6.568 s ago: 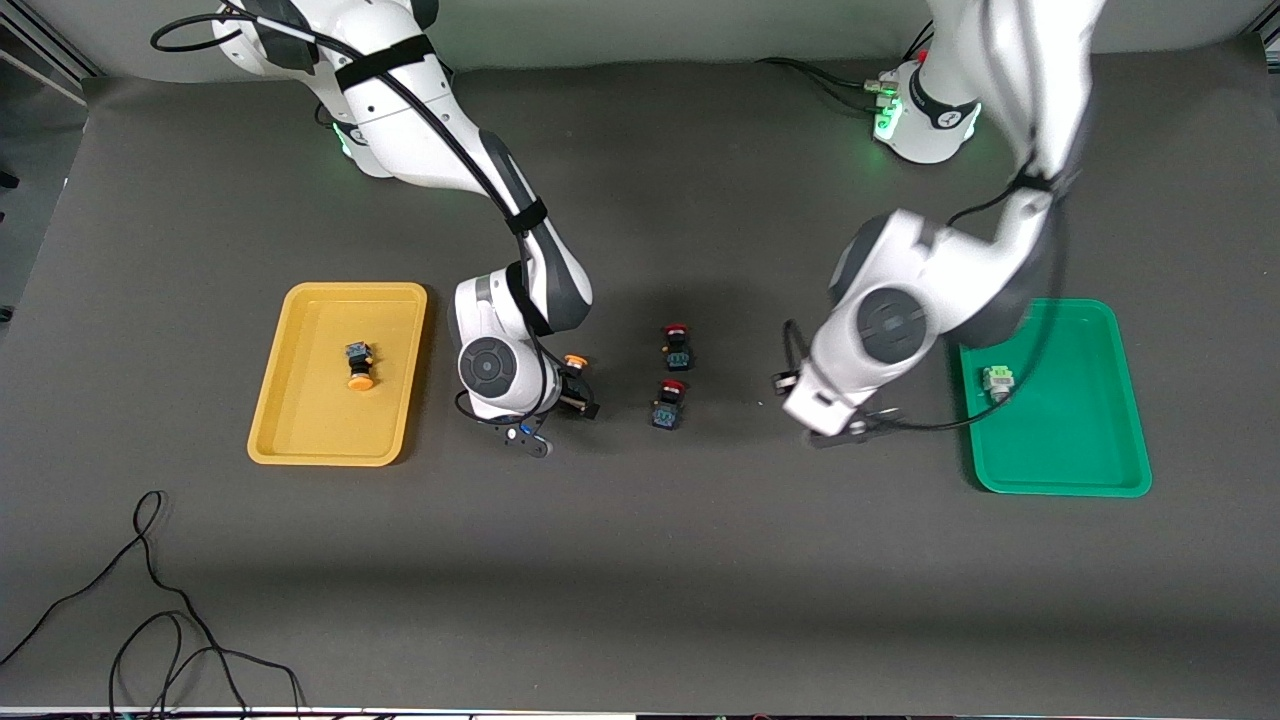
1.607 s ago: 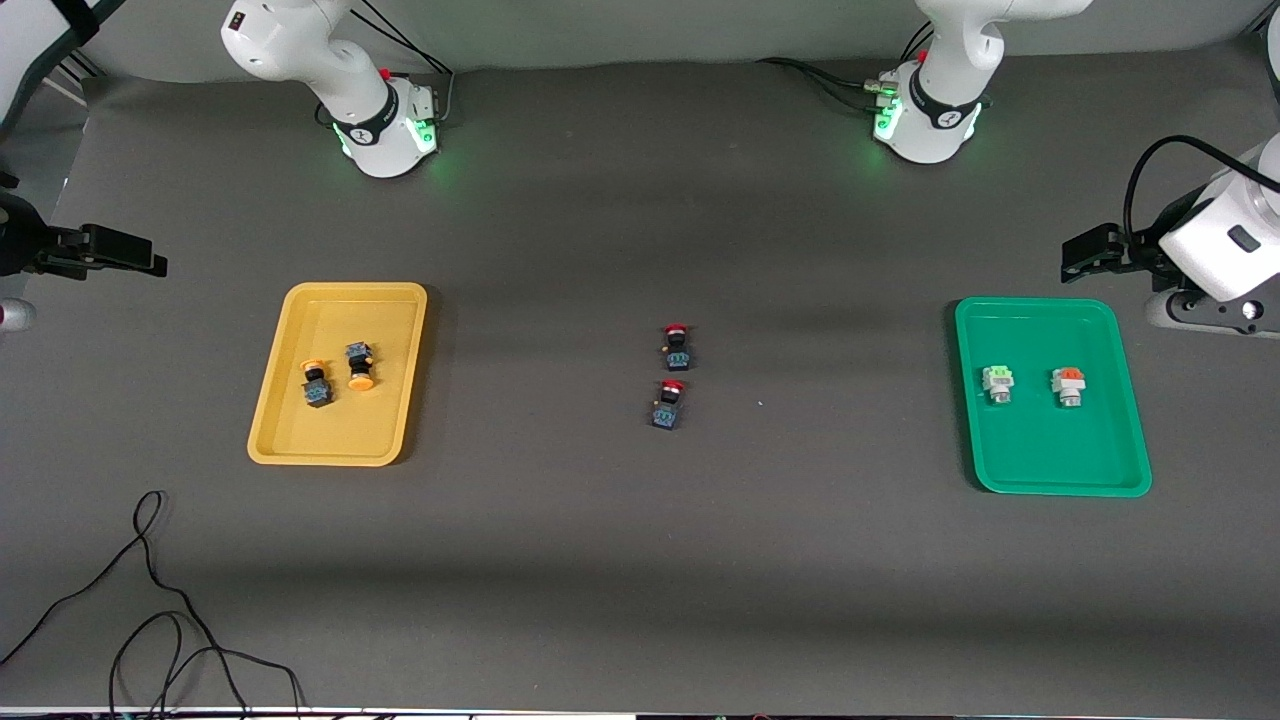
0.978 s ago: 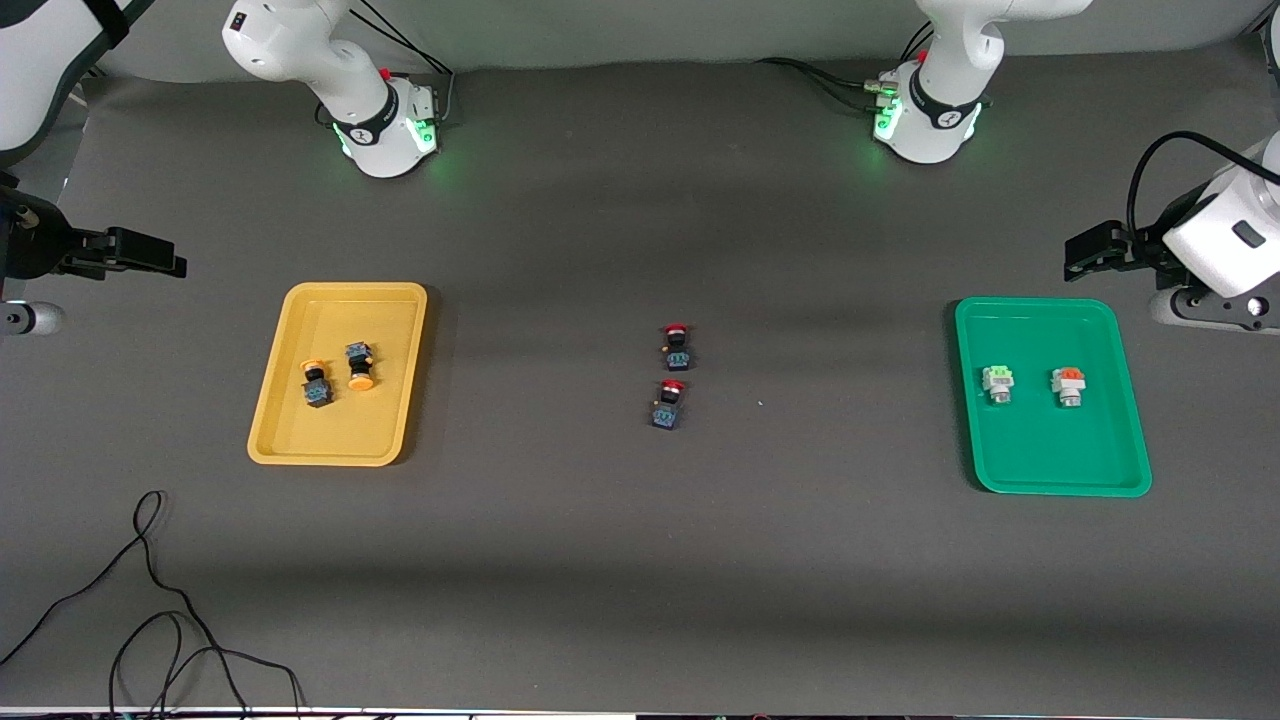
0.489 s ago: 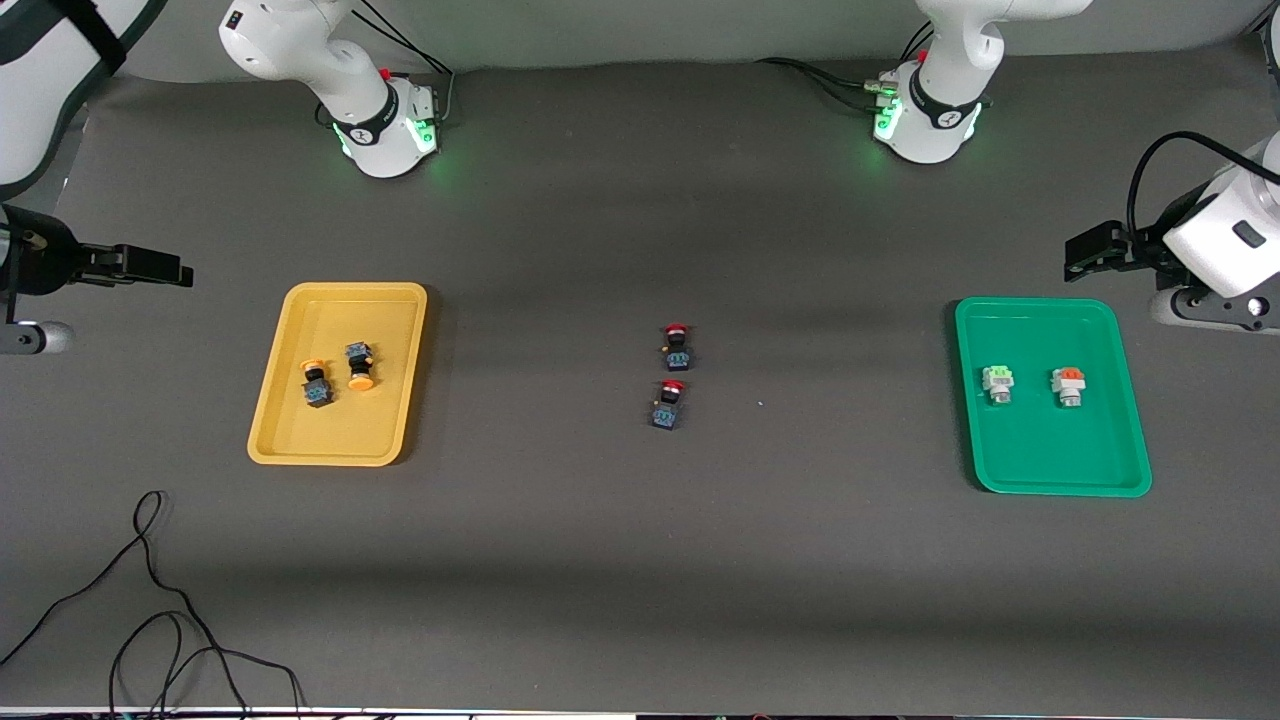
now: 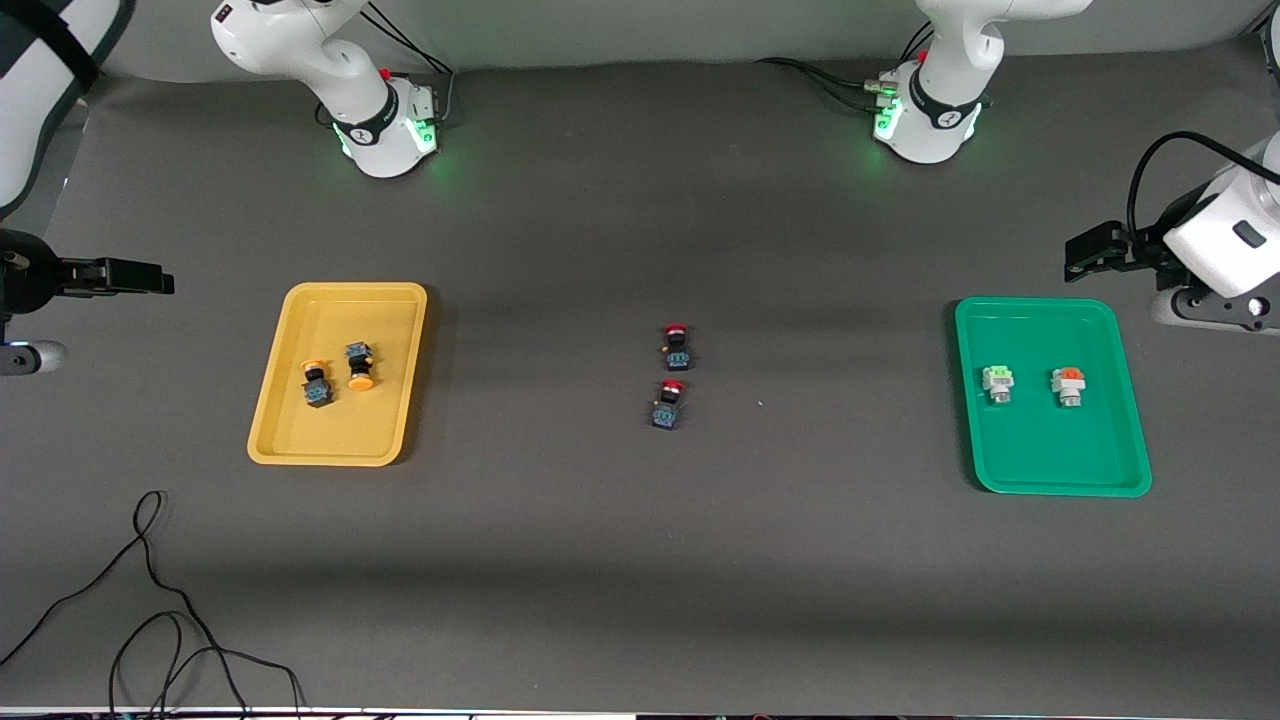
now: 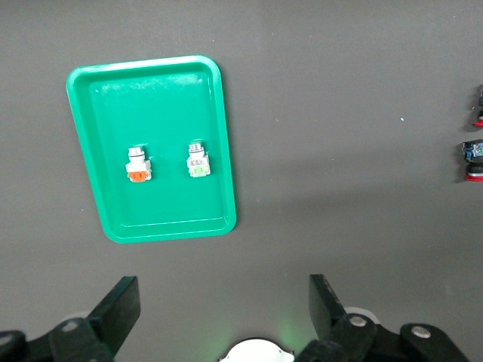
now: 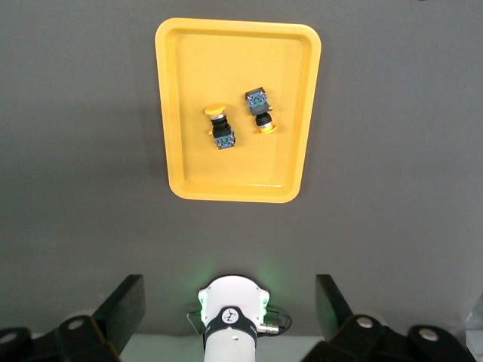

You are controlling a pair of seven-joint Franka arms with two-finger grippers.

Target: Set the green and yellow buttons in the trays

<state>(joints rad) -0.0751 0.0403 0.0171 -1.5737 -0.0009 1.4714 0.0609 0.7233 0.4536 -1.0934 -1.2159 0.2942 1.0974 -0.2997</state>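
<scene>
The yellow tray (image 5: 330,430) holds two yellow-capped black-blue buttons (image 5: 315,383) (image 5: 360,367). The green tray (image 5: 1050,450) holds a white green-topped button (image 5: 998,383) and a white orange-topped button (image 5: 1068,386). My right gripper (image 5: 140,277) is open and empty, up in the air off the right arm's end of the table. My left gripper (image 5: 1085,250) is open and empty, raised past the green tray at the left arm's end. The left wrist view shows the green tray (image 6: 166,204) with both buttons (image 6: 138,164) (image 6: 198,161). The right wrist view shows the yellow tray (image 7: 226,173) with both buttons (image 7: 220,127) (image 7: 259,111).
Two red-capped black-blue switches (image 5: 677,346) (image 5: 668,403) lie mid-table, one nearer the front camera than the other. They also show in the left wrist view (image 6: 473,158). A black cable (image 5: 150,600) loops at the front corner by the right arm's end. The arm bases (image 5: 385,130) (image 5: 925,120) stand at the back.
Since 6.6 s ago each tray has gained a second button and both arms have pulled away to the table's ends. In the last second the right gripper drifted slightly; the left stayed still.
</scene>
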